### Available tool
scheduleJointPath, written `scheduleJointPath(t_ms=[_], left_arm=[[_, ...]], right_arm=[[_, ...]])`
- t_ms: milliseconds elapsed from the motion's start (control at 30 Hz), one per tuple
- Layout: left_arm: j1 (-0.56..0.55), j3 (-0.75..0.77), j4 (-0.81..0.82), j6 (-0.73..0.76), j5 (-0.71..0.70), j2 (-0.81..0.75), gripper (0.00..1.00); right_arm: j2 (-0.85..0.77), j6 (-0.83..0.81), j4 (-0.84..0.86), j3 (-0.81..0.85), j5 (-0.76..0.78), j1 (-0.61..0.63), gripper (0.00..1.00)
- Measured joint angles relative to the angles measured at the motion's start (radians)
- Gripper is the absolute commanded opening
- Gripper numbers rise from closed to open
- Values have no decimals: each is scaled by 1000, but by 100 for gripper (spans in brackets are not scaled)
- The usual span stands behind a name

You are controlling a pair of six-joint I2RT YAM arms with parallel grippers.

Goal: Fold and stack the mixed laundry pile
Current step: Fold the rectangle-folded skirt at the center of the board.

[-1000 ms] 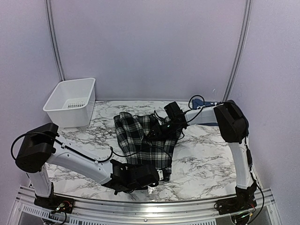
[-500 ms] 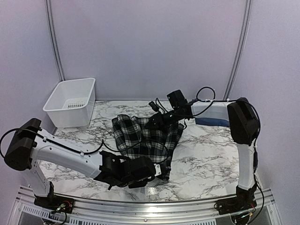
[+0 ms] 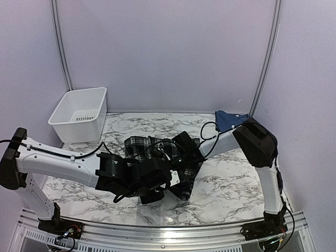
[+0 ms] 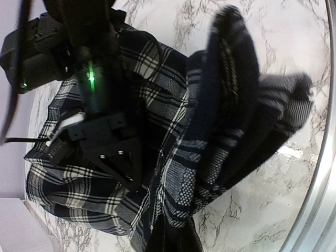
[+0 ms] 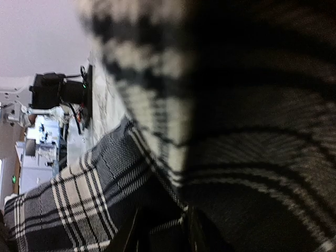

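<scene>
The black-and-white plaid garment [image 3: 143, 149] lies bunched in the middle of the marble table [image 3: 231, 184]. My left gripper [image 3: 166, 184] is shut on its near edge, and in the left wrist view folds of plaid [image 4: 157, 100] rise straight out of the jaws [image 4: 176, 239]. My right gripper [image 3: 176, 153] reaches in from the right and presses into the same garment. In the right wrist view a doubled fold of plaid [image 5: 79, 199] lies close against its part-open fingers [image 5: 163, 233]. The navy blue t-shirt [image 3: 227, 119] lies at the back right, behind the right arm.
A white plastic bin [image 3: 79, 113] stands at the back left corner. The metal rail [image 3: 168, 231] runs along the near edge of the table. Lilac walls close in the back and both sides.
My left gripper has shut on the near edge and lifted it up from the table. My right gripper brought the far edge down towards it, bunching the garment and uncovering the navy t-shirt.
</scene>
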Motion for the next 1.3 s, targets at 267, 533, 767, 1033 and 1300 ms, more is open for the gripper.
scheduleJointPath(t_ms=[267,533,767,1033,1300], left_arm=[[86,146,-158,13,111,-75,0],[88,163,-212,35,286,-129,0],[85,163,-236,31,422,-145,0],[84,165,-258,23,485,-145,0],[154,186,-267,13,509,-134,0]], right_arm=[[-90,-19,63,-163,-97,103,35],[-171,-82,-112,-119,-116,142,44],[-139,-226,-369,288,-57,0,52],[12,-312,-480,533,76,-122,55],[186,-350,-550,521,109,-122,43]])
